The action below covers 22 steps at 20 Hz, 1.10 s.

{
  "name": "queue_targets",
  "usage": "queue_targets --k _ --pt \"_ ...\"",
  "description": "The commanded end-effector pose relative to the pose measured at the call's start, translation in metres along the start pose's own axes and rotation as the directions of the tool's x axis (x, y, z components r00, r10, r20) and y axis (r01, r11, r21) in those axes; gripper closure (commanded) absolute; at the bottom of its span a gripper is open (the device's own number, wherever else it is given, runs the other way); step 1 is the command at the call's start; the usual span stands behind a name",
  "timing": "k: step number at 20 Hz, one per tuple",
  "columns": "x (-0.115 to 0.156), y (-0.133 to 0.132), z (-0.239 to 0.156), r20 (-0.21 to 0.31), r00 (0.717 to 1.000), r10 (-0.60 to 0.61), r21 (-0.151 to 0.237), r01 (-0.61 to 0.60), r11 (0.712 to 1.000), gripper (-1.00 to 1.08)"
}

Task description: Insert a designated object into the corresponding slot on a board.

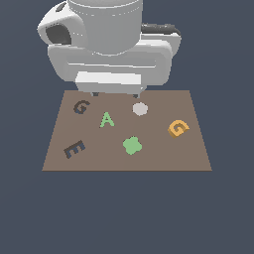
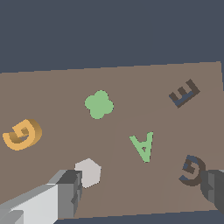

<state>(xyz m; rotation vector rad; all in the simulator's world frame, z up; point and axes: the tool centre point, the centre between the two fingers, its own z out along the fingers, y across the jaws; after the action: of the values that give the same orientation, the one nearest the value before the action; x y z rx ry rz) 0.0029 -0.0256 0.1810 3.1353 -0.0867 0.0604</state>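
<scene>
Wide apart, the claw's (image 2: 140, 192) two grey, boxy fingers (image 2: 68, 192) hold nothing; the wrist view shows one at each side with bare board between them, while the exterior view shows only their tips under the bulky, smooth white arm (image 1: 109, 44).

Below the arm lies the flat, matte brown square board (image 1: 193, 154) on a plain dark blue-grey ground. Its markings read as letters. A dark grey G-shaped recess (image 1: 81, 106) sits near the far corner on the exterior view's left, and a dark E-shaped recess (image 1: 74, 149) lies nearer the front on that side. A flat green letter A (image 1: 106, 119) lies near the middle, with a green clover-shaped piece (image 1: 132, 145) in front of it. A small pale grey hexagonal piece (image 1: 140, 109) sits just beyond them; the wrist view shows it touching or just beside one finger.

The orange G block (image 1: 178, 128), chunky and raised, rests on the board toward the exterior view's right, well apart from its recess.
</scene>
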Motion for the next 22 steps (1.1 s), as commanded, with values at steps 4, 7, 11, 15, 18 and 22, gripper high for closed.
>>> queue_targets --k 4,7,11,15,18,22 --pt "0.000 -0.001 0.001 0.000 1.000 0.005 0.000 -0.005 1.000 -0.92" --pt "-0.002 -0.003 0.002 0.001 1.000 0.018 0.000 -0.018 1.000 -0.92" --pt "-0.005 -0.009 0.007 0.002 0.999 0.051 -0.001 -0.051 0.999 -0.92" --pt "-0.009 -0.017 0.013 0.003 0.995 0.100 -0.002 -0.100 0.995 -0.92" --pt "-0.013 -0.026 0.019 0.005 0.989 0.146 -0.003 -0.146 0.989 -0.92" --pt "-0.018 -0.040 0.029 0.007 0.975 0.222 -0.005 -0.222 0.975 -0.92"
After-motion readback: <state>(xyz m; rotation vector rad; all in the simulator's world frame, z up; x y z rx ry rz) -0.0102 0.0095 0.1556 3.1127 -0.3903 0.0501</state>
